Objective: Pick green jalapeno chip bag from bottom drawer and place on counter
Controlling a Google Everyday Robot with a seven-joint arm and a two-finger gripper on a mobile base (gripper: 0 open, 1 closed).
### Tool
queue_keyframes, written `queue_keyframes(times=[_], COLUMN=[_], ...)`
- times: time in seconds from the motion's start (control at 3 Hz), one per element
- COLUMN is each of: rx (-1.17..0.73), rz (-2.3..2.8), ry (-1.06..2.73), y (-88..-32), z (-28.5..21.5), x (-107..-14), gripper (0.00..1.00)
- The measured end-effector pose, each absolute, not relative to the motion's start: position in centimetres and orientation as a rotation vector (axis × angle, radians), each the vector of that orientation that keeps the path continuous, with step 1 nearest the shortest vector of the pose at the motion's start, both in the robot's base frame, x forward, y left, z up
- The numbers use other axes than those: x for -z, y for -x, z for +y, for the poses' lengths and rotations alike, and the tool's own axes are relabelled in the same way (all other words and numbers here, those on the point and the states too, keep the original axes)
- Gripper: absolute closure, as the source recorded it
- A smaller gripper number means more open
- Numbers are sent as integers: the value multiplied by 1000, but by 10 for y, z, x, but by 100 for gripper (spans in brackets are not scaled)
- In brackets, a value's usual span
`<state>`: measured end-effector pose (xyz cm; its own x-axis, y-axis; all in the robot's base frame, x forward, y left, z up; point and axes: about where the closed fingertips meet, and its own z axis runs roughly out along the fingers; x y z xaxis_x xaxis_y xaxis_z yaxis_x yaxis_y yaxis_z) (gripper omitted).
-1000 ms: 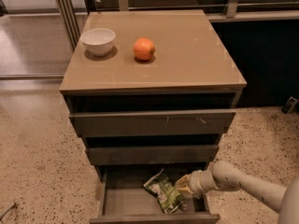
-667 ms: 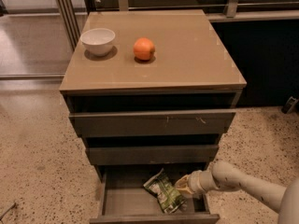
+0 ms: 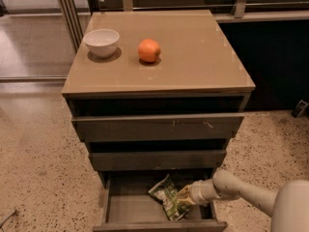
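In the single camera view, the robot's pale two-finger gripper (image 3: 185, 197) sits at the lower right of the frame. It is reached down into the open bottom drawer (image 3: 126, 210), a shallow dark grey-brown tray pulled out under two closed drawer fronts. Its tip is against the right side of the small crinkled green jalapeno chip bag (image 3: 165, 195). Whether it has clamped the bag or only rests on it cannot be told from here.

The bag lies in the right half of the drawer, near the middle of its depth. Its long axis runs on a diagonal, from upper left toward lower right in the frame. The nearer end points at the drawer's front right corner and tucks under the gripper.

The smooth tan-brown counter (image 3: 193, 52) fills the upper middle of the frame. A white bowl (image 3: 102, 41) and a round orange fruit (image 3: 149, 50) stand at its upper left, close together but apart.

Risks, as I judge them:
- A hold on loose crinkled film near one end may slip, and the bag could drop back as it lifts.
- The middle drawer front (image 3: 157, 159) overhangs the opening, so a straight rise could snag the bag or the cream arm (image 3: 241, 191) on it.
- The bag may swing and catch the drawer's side wall.
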<state>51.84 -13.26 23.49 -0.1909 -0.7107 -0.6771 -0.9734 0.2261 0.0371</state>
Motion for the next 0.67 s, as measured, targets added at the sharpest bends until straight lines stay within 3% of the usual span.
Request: queue_keyframes(times=[0.67], rx=[-677], rz=[1930], ry=[1578], y=[-529], z=[-110], x=[-196], gripper=[35])
